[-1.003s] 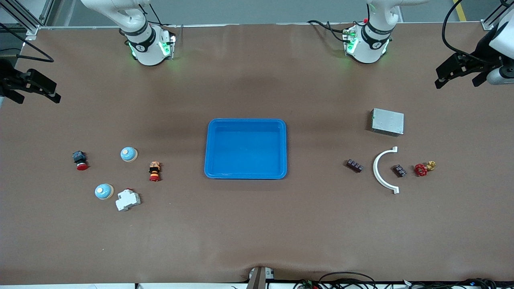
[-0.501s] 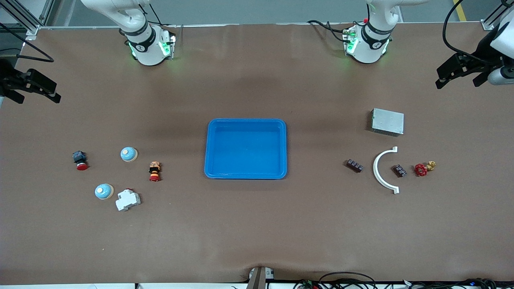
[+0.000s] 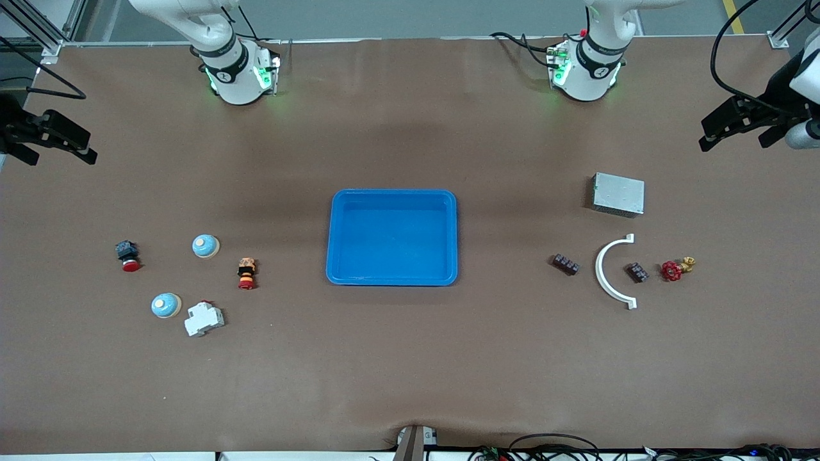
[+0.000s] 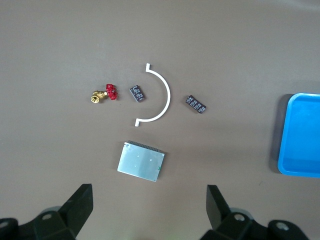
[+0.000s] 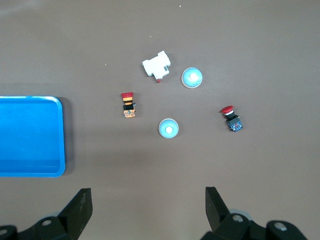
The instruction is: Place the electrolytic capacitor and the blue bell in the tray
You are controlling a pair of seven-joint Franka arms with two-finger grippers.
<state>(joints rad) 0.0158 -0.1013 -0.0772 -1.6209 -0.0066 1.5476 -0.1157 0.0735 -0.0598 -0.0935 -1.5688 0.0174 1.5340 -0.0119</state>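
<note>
The empty bright-blue tray lies mid-table; it also shows in the left wrist view and the right wrist view. Two blue bells stand toward the right arm's end and show in the right wrist view. Two small dark ribbed blocks lie toward the left arm's end; I cannot tell whether either is the capacitor. My left gripper hangs open and empty high over its end of the table. My right gripper hangs open and empty over its end.
A grey metal box, a white curved piece and a red-handled valve lie near the dark blocks. A white breaker and two red push buttons lie by the bells.
My left gripper has shifted slightly at its end of the table. The right arm and all objects have not moved.
</note>
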